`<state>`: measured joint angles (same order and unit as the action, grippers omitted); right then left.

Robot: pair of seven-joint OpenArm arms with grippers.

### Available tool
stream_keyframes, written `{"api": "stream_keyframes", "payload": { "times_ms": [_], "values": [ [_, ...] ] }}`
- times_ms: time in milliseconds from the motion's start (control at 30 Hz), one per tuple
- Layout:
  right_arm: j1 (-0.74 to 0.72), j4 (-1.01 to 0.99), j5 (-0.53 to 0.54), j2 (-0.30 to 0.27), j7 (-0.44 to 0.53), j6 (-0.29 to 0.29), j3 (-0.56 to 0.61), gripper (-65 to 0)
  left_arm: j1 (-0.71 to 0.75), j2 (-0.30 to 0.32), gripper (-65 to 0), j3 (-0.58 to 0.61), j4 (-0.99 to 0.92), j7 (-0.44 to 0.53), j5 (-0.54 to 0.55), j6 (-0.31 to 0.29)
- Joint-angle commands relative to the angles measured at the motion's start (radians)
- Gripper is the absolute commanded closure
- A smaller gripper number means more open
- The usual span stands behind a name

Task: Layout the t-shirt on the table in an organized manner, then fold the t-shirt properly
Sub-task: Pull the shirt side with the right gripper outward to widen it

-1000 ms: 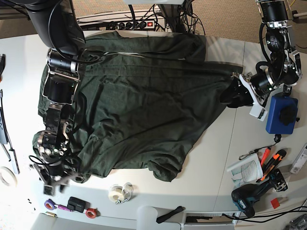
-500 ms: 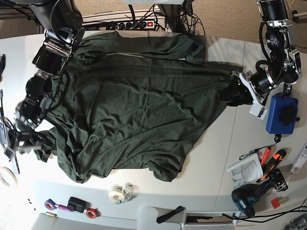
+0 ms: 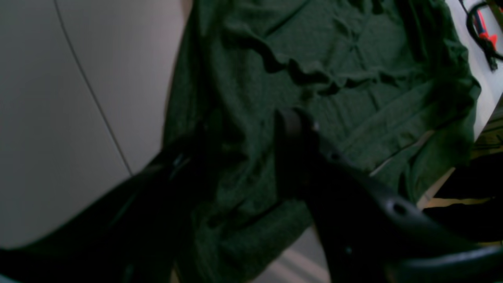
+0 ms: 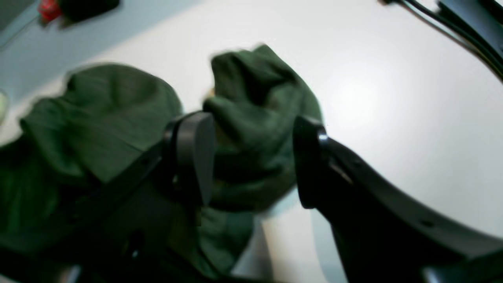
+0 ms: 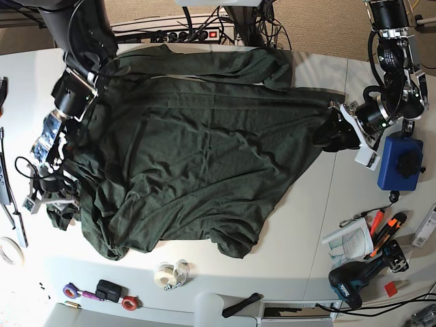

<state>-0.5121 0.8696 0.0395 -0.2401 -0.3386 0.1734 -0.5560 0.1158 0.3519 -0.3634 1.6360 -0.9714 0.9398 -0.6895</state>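
Observation:
The dark green t-shirt (image 5: 197, 150) lies spread over most of the white table (image 5: 306, 225), still wrinkled along its front hem. My left gripper (image 5: 335, 135) is at the shirt's right edge, where the cloth is drawn to a point. In the left wrist view the left gripper (image 3: 235, 145) is part open, with the t-shirt (image 3: 353, 59) beyond its empty fingers. My right gripper (image 5: 51, 203) hovers at the shirt's left edge. In the right wrist view the right gripper (image 4: 251, 161) stands open, with a loose hump of t-shirt (image 4: 255, 98) in the gap on the table (image 4: 373, 78).
A blue pouch (image 5: 400, 161) lies right beside the left arm. A drill (image 5: 357, 276), orange-handled tools (image 5: 381, 228) and a booklet (image 5: 346, 242) sit at the front right. Tape rolls (image 5: 172, 272) lie near the front edge. Hand tools (image 5: 8, 197) line the left edge.
My right arm swung from the front-left corner out to the shirt's left edge, dragging that side of the cloth outward, and its jaws opened. The left arm stayed put.

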Motion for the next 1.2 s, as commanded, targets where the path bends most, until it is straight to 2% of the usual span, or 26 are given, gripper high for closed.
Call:
{"api": "stream_keyframes", "payload": {
  "times_ms": [0,100,133,200,267,367,433,467,567,600,733,867,1167],
  "values": [
    [-0.038,0.016,0.005,-0.02,0.038,0.0,0.0,-31.6,-0.013,0.014,-23.2,-0.005,0.016,0.022,0.025,-0.009],
    [-0.048,0.016,0.004,-0.021,0.039,-0.005,0.0,-30.7,-0.013,0.014,-23.2,-0.005,0.016,0.022,0.025,-0.009],
    [-0.048,0.016,0.001,-0.02,0.036,-0.005,0.0,-26.0,-0.013,0.014,-23.2,-0.005,0.016,0.022,0.025,-0.009],
    [-0.048,0.016,-0.006,-0.02,0.019,-0.005,0.0,-12.3,-0.013,0.014,-23.2,-0.005,0.016,0.022,0.025,-0.009],
    [-0.048,0.016,-0.011,-0.021,0.001,-0.006,0.0,-3.9,-0.013,0.014,-23.2,-0.005,0.016,0.022,0.025,-0.009],
    [-0.048,0.016,-0.01,-0.02,0.0,-0.006,0.0,-3.4,-0.013,0.014,-23.2,-0.005,0.016,0.022,0.025,-0.009],
    [-0.048,0.016,-0.01,-0.02,-0.002,0.002,0.0,-6.5,-0.013,0.014,-23.2,-0.005,0.016,0.022,0.025,-0.009],
    [-0.048,0.016,-0.01,-0.02,-0.004,0.019,0.0,-11.4,-0.013,0.014,-23.2,-0.005,0.016,0.022,0.025,-0.009],
    [-0.047,0.016,-0.01,-0.02,-0.019,0.081,0.0,-32.4,-0.013,0.014,-23.2,-0.005,0.016,0.022,0.025,-0.009],
    [-0.047,0.016,-0.01,-0.02,-0.018,0.083,0.0,-36.1,-0.013,0.014,-23.2,-0.005,0.016,0.022,0.025,-0.009],
    [-0.046,0.016,-0.015,-0.02,-0.002,0.061,0.0,-36.6,-0.013,0.014,-23.2,-0.005,0.016,0.022,0.025,-0.009],
    [-0.031,0.008,-0.076,-0.02,0.034,0.03,0.0,-36.6,-0.013,0.014,-23.2,-0.005,0.016,0.022,0.025,-0.009],
    [-0.014,0.005,-0.078,-0.02,0.063,0.024,0.0,-36.6,-0.013,0.013,-23.2,-0.005,0.016,0.022,0.026,-0.009]
  ]
}}
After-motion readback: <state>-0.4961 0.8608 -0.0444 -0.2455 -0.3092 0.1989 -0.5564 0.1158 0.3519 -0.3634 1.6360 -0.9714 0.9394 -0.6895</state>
